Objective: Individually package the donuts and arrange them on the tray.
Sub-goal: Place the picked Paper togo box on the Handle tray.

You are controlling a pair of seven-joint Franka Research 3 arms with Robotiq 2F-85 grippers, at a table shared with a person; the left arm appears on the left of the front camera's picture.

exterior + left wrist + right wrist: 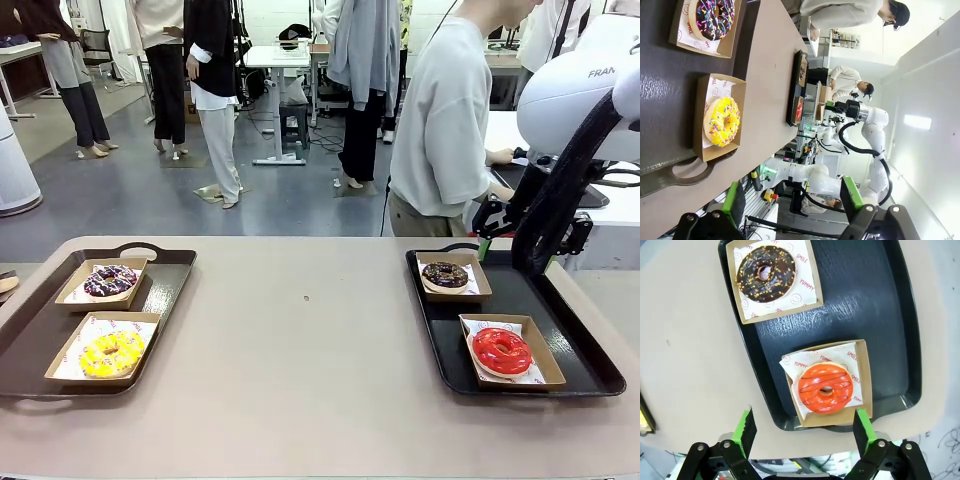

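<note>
Now, glossy red donut [825, 387], brown sprinkled donut [764, 273], each boxed

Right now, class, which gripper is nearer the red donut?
Right. The right gripper hovers open just above the red donut; the left gripper is off the other tray, away from the yellow donut.

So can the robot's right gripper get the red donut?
Probably yes. The right gripper is open and hangs above the red donut, which lies uncovered in its open box on the black tray, with nothing between them.
</note>
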